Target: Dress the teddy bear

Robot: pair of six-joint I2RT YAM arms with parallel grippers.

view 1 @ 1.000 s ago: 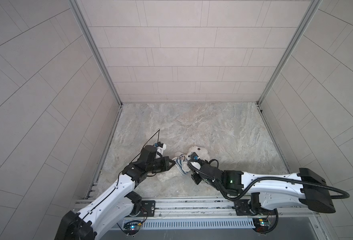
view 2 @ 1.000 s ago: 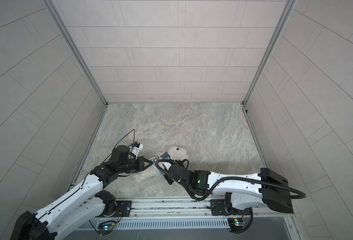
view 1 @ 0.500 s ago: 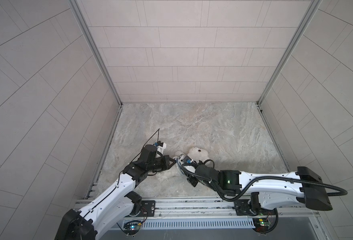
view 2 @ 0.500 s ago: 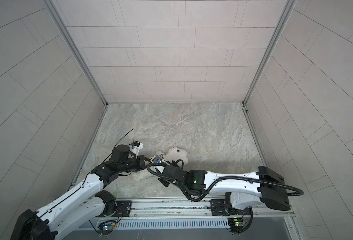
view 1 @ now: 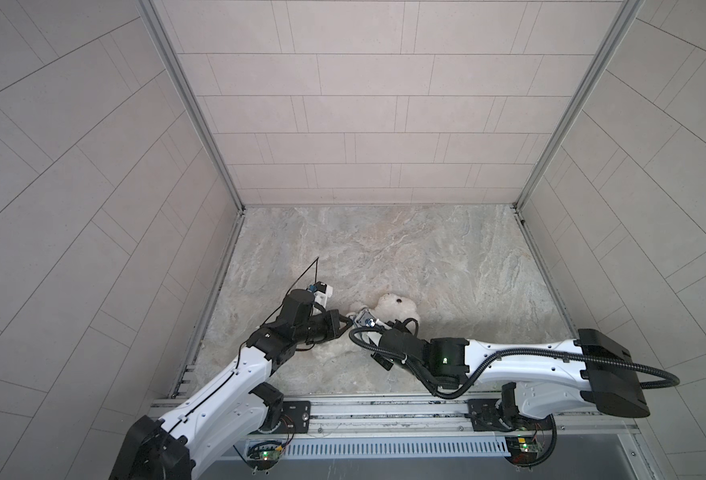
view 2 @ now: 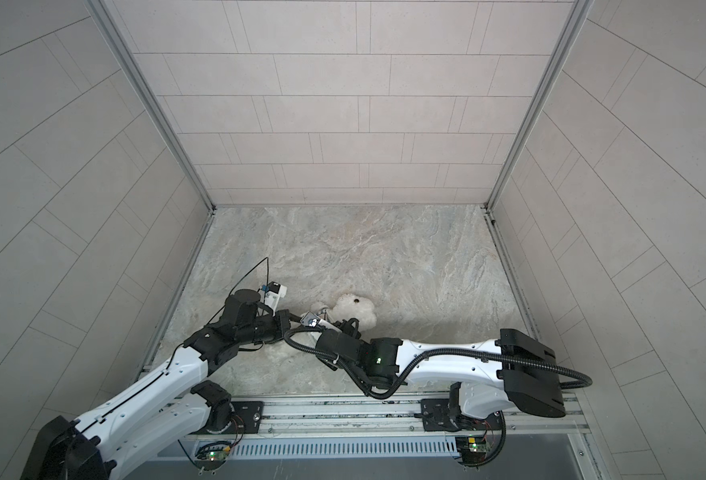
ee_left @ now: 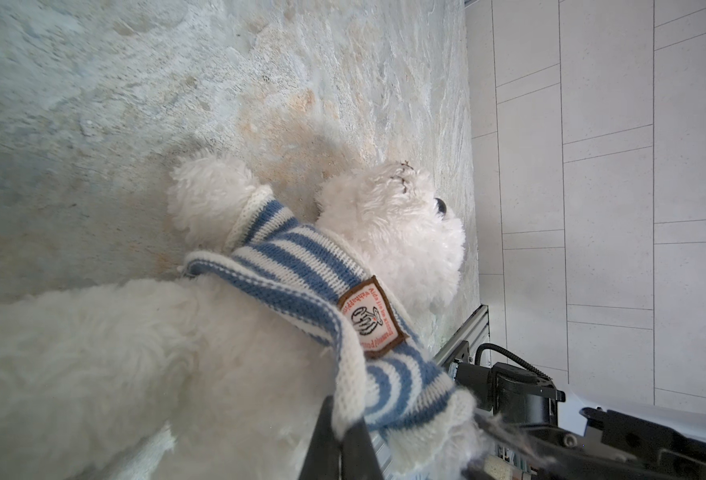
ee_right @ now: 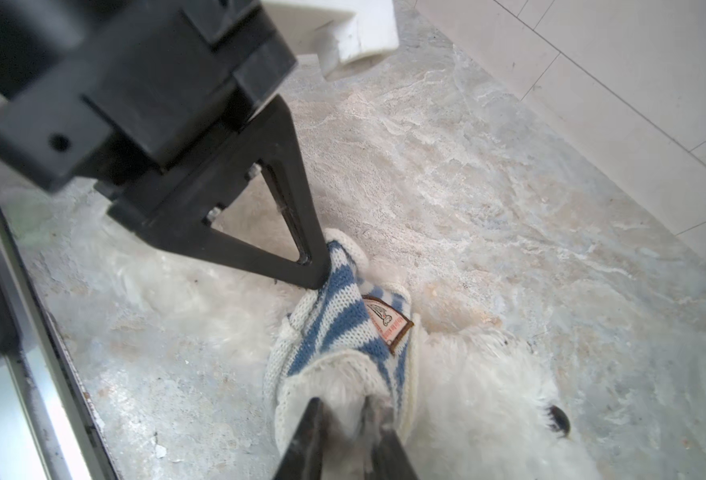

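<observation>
Since the earlier frames the right arm [view 1: 509,365] has reached further across toward the left arm, and more of the bear's head shows behind it in both top views. The small fluffy white plush teddy bear [view 1: 396,305] [view 2: 353,307] lies on the grey-beige marble-patterned tabletop [view 1: 426,249], near the front rail and left of the middle, between the two grippers, with its head pointing away from the rail. The little blue-and-white striped knitted shirt [ee_left: 301,266] [ee_right: 343,320] with its brown-edged badge [ee_left: 372,322] is bunched high around the bear's shoulders and neck, leaving the belly bare. One fluffy paw [ee_left: 210,195] sticks out of a cream sleeve cuff. The left gripper [ee_right: 316,270] [ee_left: 338,419] is closed tight, its black tips pinching the cream hem of the shirt and stretching the knit away from the body. The right gripper [ee_right: 343,401] sits at the other sleeve opening; its jaws stand only narrowly apart, with the white fur of the bear's arm pinched between them. In the top views the two grippers nearly meet just beside the bear's head.
</observation>
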